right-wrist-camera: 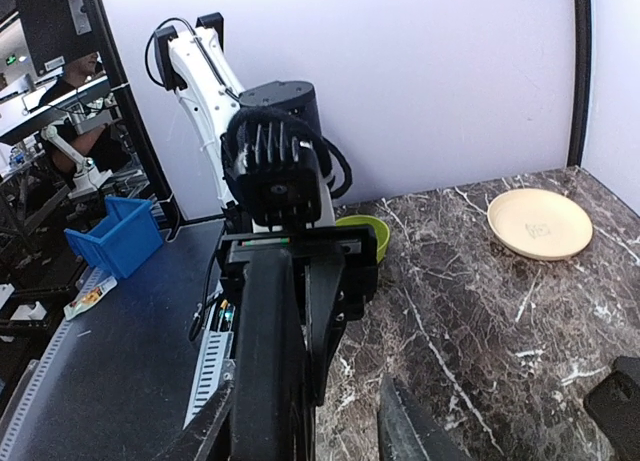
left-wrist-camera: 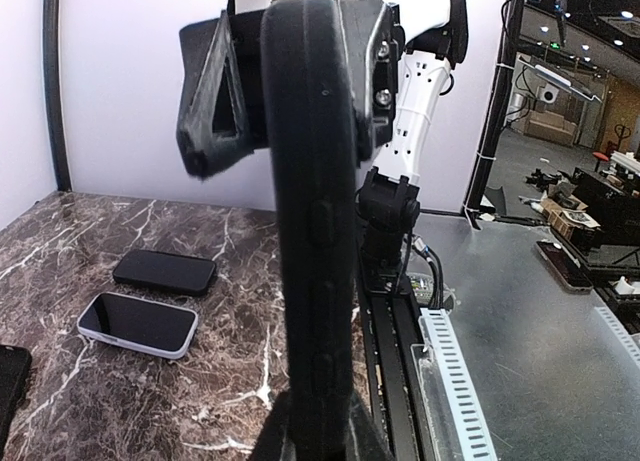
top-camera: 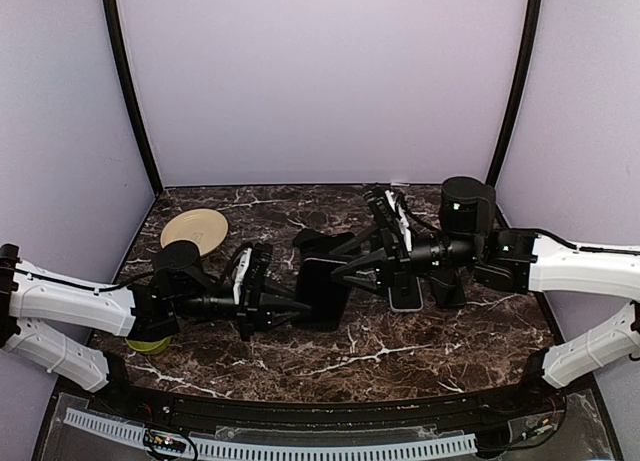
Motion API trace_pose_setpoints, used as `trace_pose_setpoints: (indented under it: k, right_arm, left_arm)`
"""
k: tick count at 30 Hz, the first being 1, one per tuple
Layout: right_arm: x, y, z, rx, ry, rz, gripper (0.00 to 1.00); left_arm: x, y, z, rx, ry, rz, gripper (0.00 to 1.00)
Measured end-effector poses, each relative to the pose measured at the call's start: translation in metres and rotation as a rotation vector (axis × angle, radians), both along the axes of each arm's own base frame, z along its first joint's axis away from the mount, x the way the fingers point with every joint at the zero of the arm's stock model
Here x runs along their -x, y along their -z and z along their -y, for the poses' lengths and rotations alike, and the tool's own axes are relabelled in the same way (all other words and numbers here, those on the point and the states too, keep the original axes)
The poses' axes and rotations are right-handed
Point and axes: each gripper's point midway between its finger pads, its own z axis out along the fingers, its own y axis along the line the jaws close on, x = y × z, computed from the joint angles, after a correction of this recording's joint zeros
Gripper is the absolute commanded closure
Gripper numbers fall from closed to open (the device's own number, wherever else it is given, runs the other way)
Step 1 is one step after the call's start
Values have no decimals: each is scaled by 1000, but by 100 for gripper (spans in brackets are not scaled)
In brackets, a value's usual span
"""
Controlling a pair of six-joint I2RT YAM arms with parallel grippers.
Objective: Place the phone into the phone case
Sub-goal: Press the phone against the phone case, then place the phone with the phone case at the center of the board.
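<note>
My left gripper (top-camera: 300,309) is shut on a black phone case (top-camera: 325,291) and holds it upright above the table's middle. The case is edge-on in the left wrist view (left-wrist-camera: 315,231), with its bottom end between my fingers; I cannot tell whether a phone is inside. My right gripper (top-camera: 340,268) is open, its fingers on either side of the same case (right-wrist-camera: 268,361): the left finger is against it, the right finger (right-wrist-camera: 410,431) apart. A phone in a white case (top-camera: 405,299) (left-wrist-camera: 138,324) and a black phone (left-wrist-camera: 165,272) lie flat on the table.
Another flat black item (top-camera: 320,243) (right-wrist-camera: 615,406) lies behind the grippers. A beige plate (top-camera: 194,230) (right-wrist-camera: 540,223) sits at the back left. A green bowl (top-camera: 150,345) (right-wrist-camera: 365,236) is under my left arm. A blue bin (right-wrist-camera: 110,236) stands off the table.
</note>
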Motion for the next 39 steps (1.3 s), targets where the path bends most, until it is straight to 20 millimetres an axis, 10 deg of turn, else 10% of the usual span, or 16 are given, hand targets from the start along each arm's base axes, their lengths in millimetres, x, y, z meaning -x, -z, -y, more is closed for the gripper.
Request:
trace_pose_setpoints:
  k: [19,24,28,30,33,39]
  right_arm:
    - [2,1,-7,-89,-28,-80,75]
    - [2,5,-10,-84,-36,-97,100]
    - [0,6,-11,-88,-36,-66,100]
    - [0,6,-11,-89,-36,-64,100]
    - [-2,7,-11,-83,-19,-68,100]
    - [-20,37,-3,39,71,-151,100]
  left_arm:
    - [-2,-10,-9,89,-43,-13,100]
    - [-3,-10,-10,94,-55,-26,100]
    - [-6,-8,-11,95,-68,-65,100]
    - [-5,-8,-11,95,-68,-67,85]
    - [-7,-8,-11,95,-74,-58,36]
    - [-20,-21,-14,128,-159,-15,11]
